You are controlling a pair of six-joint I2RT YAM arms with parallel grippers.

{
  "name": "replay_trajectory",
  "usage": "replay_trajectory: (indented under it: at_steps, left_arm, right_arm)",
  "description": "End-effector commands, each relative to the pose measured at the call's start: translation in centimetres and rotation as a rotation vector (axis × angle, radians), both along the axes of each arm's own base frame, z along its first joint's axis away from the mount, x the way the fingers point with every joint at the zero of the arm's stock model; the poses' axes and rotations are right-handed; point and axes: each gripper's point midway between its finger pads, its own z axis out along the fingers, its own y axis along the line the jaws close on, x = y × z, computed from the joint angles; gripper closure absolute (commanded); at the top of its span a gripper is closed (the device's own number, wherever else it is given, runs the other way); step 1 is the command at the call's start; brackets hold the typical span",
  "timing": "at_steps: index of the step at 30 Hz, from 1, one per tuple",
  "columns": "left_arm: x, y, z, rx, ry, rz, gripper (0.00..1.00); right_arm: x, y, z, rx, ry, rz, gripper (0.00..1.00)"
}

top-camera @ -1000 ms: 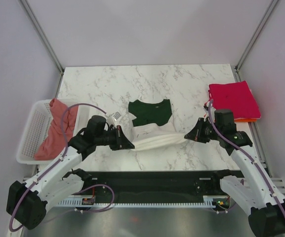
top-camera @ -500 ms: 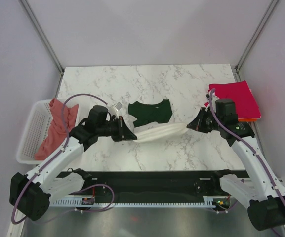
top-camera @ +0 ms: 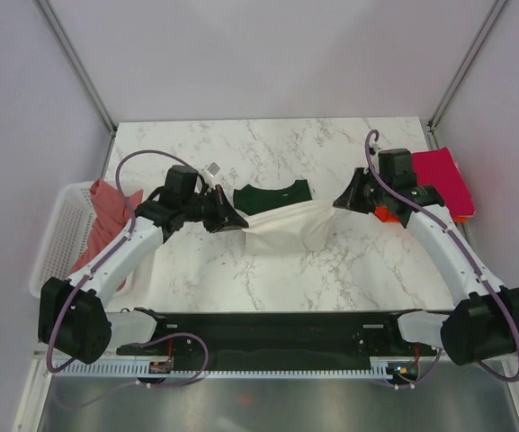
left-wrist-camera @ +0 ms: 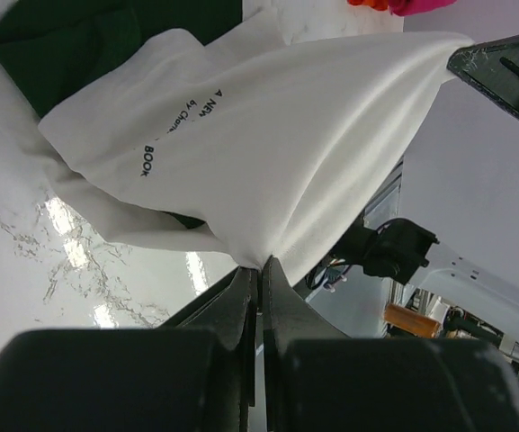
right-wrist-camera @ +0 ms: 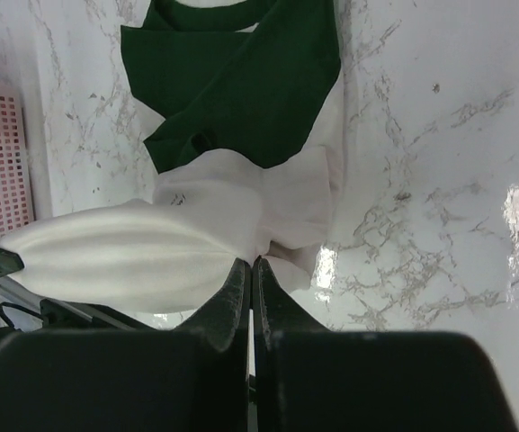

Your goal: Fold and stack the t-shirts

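Note:
The cream t-shirt with dark green collar and sleeves lies mid-table, its lower hem lifted and stretched between both grippers. My left gripper is shut on the hem's left corner, and my right gripper is shut on its right corner. In the left wrist view the cream cloth with black print hangs from the pinched fingertips. The right wrist view shows the cloth bunched at my shut right gripper, green sleeves beyond. A magenta t-shirt lies folded on an orange one at the right edge. A salmon-pink tee sits in the basket.
A white lattice basket stands at the table's left edge. Grey walls with metal posts close in the table on three sides. A black rail with cables runs along the near edge.
Both grippers have moved away from the near edge toward the shirt's collar, carrying the cream hem up and over the lower half of the shirt. The arms have stretched further out.

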Motion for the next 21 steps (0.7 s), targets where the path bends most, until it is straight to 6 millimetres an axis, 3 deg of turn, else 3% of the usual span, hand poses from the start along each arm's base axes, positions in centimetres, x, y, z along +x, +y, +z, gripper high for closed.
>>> replay_trajectory:
  at_steps: [1,5,6,8,9,10,11,12,13,14,15,17,20,21]
  left_arm:
    - [1.9,0.5,1.7,-0.014,-0.056,0.004,0.98]
    - [4.0,1.6,1.6,-0.036,-0.043,0.045,0.98]
    - [4.8,1.8,2.0,-0.044,-0.056,0.054,0.98]
    - [6.4,2.6,1.2,-0.040,-0.030,0.089,0.98]
    - [7.4,2.7,1.5,-0.044,-0.041,0.099,0.98]
    - [8.3,3.0,1.3,-0.045,-0.035,0.113,0.98]
    - [9.3,3.0,-0.3,-0.040,0.008,0.120,0.98]
    - [10.3,2.8,0.2,-0.056,-0.001,0.115,0.98]
    - [11.2,3.0,0.1,-0.067,0.005,0.121,0.98]
    - [12.3,3.1,-1.6,-0.060,0.047,0.129,0.98]
    - [13.8,3.4,-1.0,-0.061,0.021,0.142,0.98]
    - [15.8,4.2,-2.5,-0.022,0.042,0.182,0.98]
    - [18.5,4.6,-4.8,-0.027,0.093,0.195,0.98]
    - [19.5,4.7,-6.1,-0.020,0.117,0.205,0.98]
  right_arm:
    - [3.6,0.1,2.5,0.004,-0.100,-0.029,1.00]
    - [6.3,0.6,3.0,0.008,-0.116,-0.024,1.00]
    - [7.1,0.9,1.9,0.006,-0.090,-0.019,1.00]
    - [8.8,1.3,2.4,0.019,-0.103,-0.020,1.00]
    - [9.7,1.7,1.1,0.019,-0.070,-0.018,1.00]
    - [10.6,1.9,1.0,0.026,-0.075,-0.017,1.00]
    - [11.7,2.1,1.6,0.041,-0.086,-0.028,1.00]
    - [12.7,2.4,0.0,0.042,-0.056,-0.030,1.00]
    - [13.7,2.7,0.0,0.050,-0.069,-0.030,1.00]
    - [14.8,3.0,0.5,0.066,-0.080,-0.037,1.00]
    - [15.9,3.3,-1.3,0.063,-0.050,-0.034,1.00]
    - [18.2,3.9,-3.0,0.068,-0.027,-0.034,1.00]
    - [21.0,5.0,-3.3,0.111,-0.042,-0.017,1.00]
    - [21.9,5.7,-4.9,0.133,-0.025,-0.014,0.97]
